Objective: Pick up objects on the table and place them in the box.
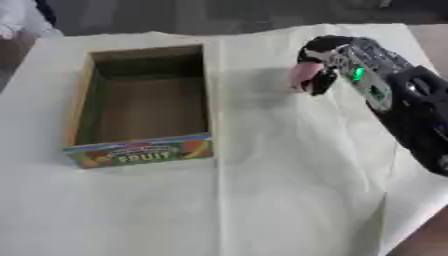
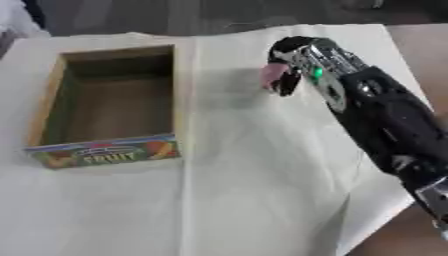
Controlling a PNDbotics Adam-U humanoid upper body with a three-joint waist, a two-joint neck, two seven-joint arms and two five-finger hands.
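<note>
One box [image 1: 144, 105] sits open at left; to its right, the right hand [image 1: 337, 62] grips one pink object [image 1: 304, 75].

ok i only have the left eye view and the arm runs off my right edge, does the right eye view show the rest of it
Observer: Partly. Behind the right hand, curled on the pink object, more of the forearm shows, down to a silver joint at the lower right edge.
Operator: and is anything lying to the right of it down there
Observer: The right eye view shows only a strip of bare white cloth beside the forearm, up to the cloth's right edge, with the brown table past the lower corner.
</note>
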